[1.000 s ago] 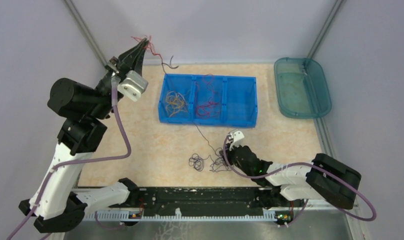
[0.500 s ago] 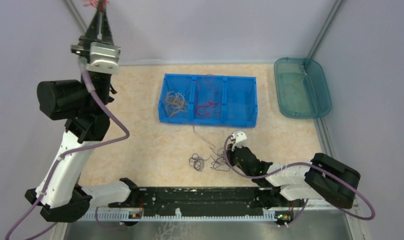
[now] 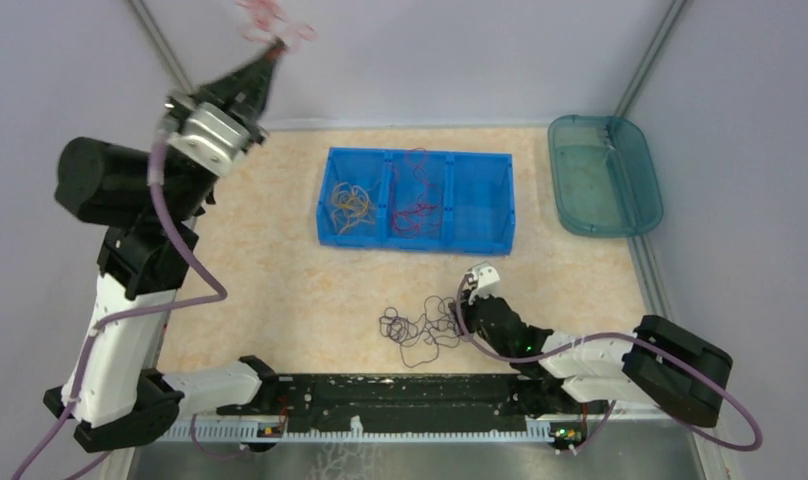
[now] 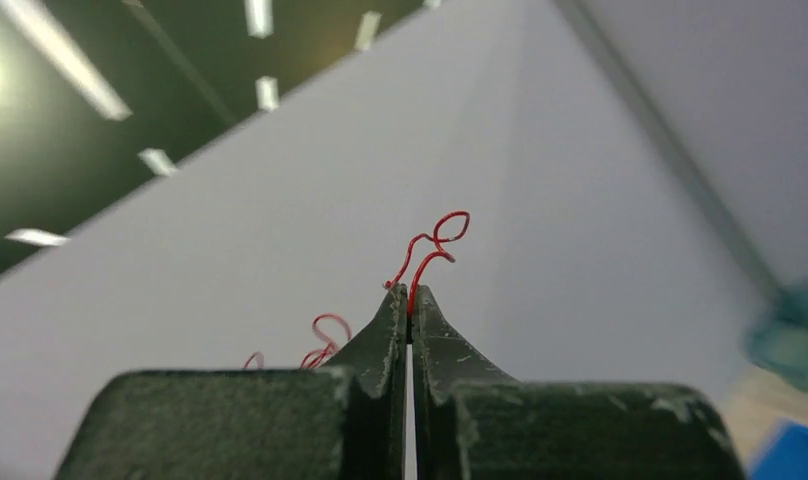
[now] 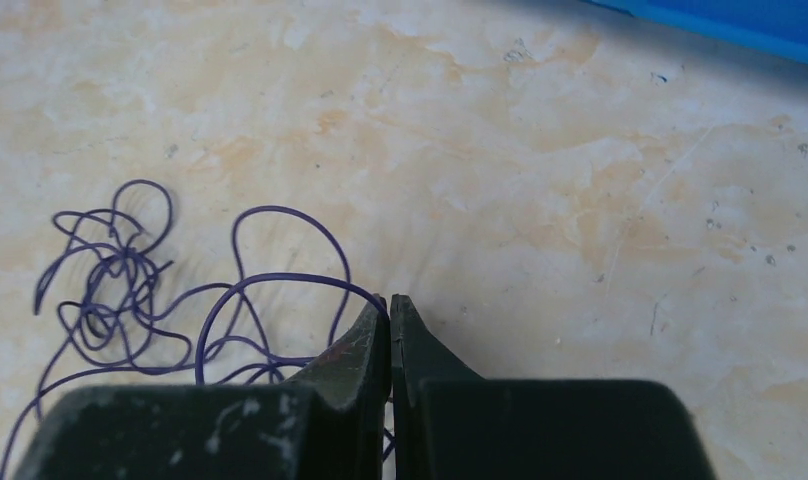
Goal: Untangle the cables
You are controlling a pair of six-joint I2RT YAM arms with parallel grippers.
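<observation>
The thin dark purple wires lie in a loose, messy bunch on the pale speckled surface. They are near the front edge, a little way in front of the blue plastic bin. One loop of them runs right up to the tips of the right tool, and that tool is pinched tight on it. The right arm lies low and stretched out over the surface. It reaches left to the bunch, with its tool tipped down.

A thin red wire is up in the air, well apart from the bunch. The left tool is squeezed tight on it, and curly ends stick out past the tips. The left arm stands tall and bent. Its tool points up toward the back wall, above the back left corner of the surface.

The blue bin has three boxes in a row. Orange-yellow wires sit in the left box. More red wires sit in the middle box. A see-through teal tub sits at the far right, apart from the bin.
</observation>
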